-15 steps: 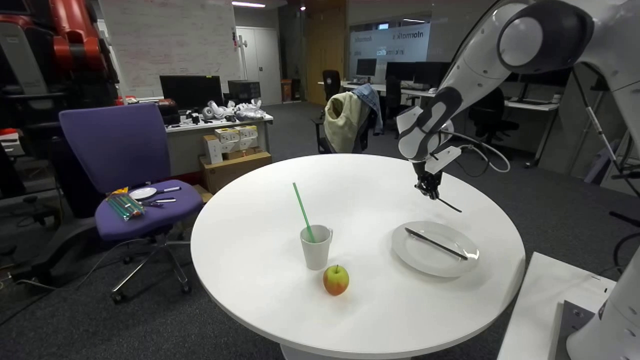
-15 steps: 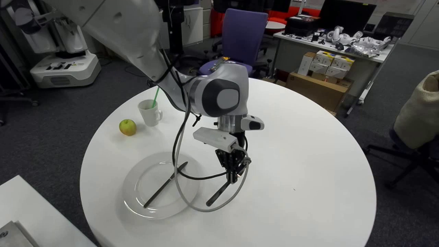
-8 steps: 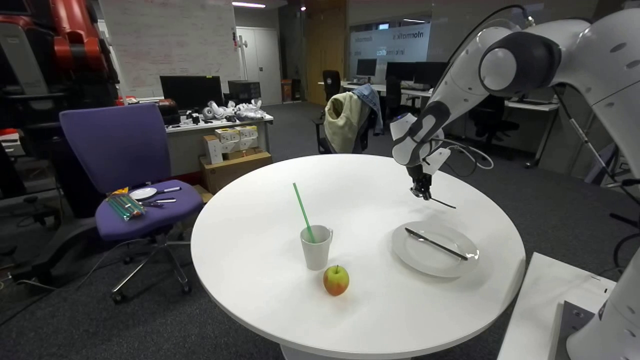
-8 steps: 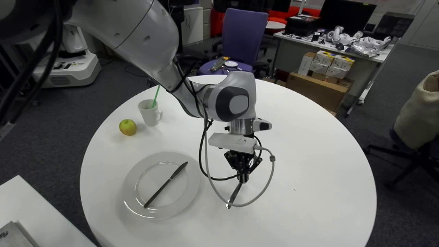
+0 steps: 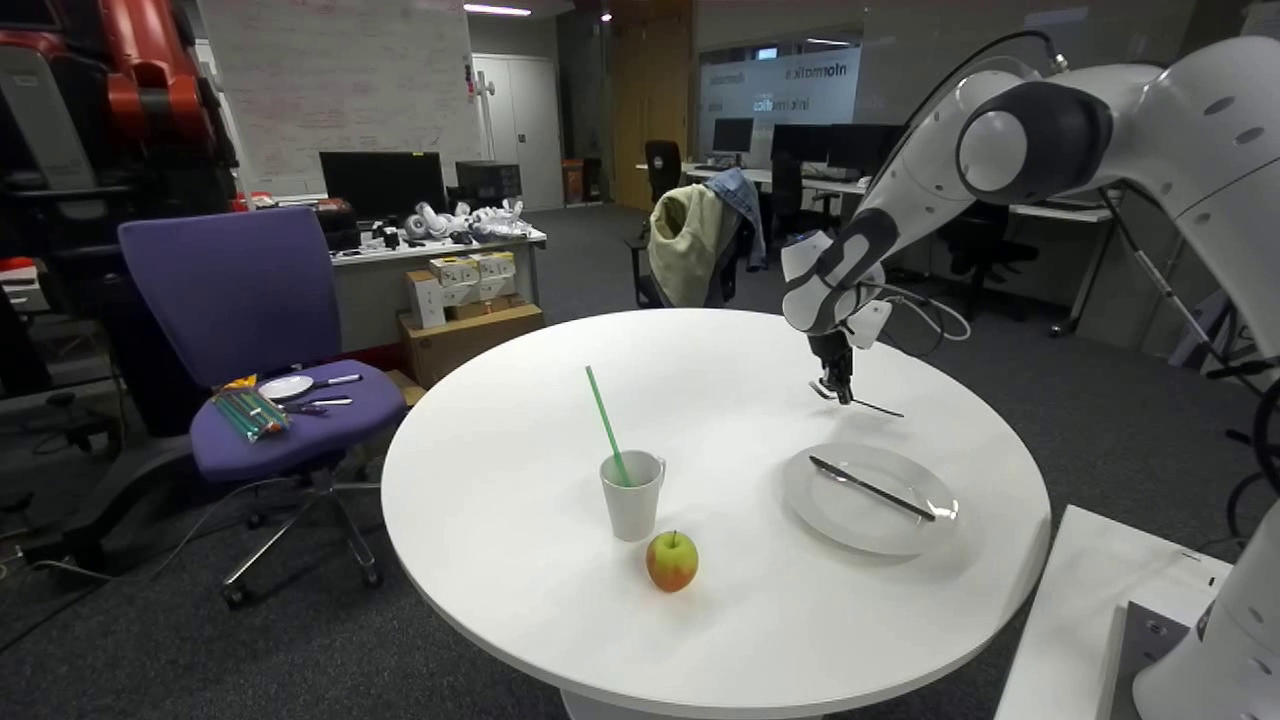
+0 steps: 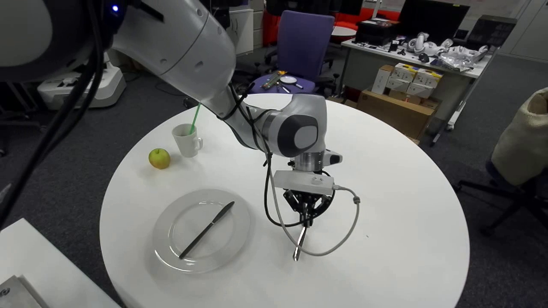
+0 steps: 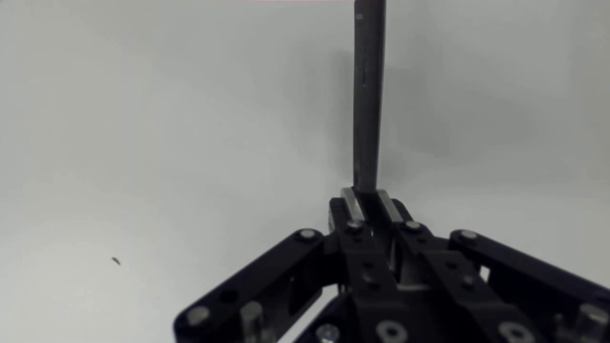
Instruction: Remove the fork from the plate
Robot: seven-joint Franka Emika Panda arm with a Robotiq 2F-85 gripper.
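- The apple (image 6: 159,158) sits on the round white tabletop (image 6: 385,192), in an exterior view at 8 o'clock from the cup (image 6: 186,142).
- The cup is upright, its green straw (image 6: 196,116) leaning between 12 and 1.
- The plate (image 6: 192,220) is at 6 o'clock from the cup, with a knife (image 6: 207,230) lying across it between 1:30 and 7:30.
- The fork (image 7: 368,109) is off the plate, at 3 o'clock from it, over the tabletop; whether they touch I cannot tell.
- The gripper (image 6: 306,222) pinches the fork; in the wrist view the handle points to 12 o'clock.
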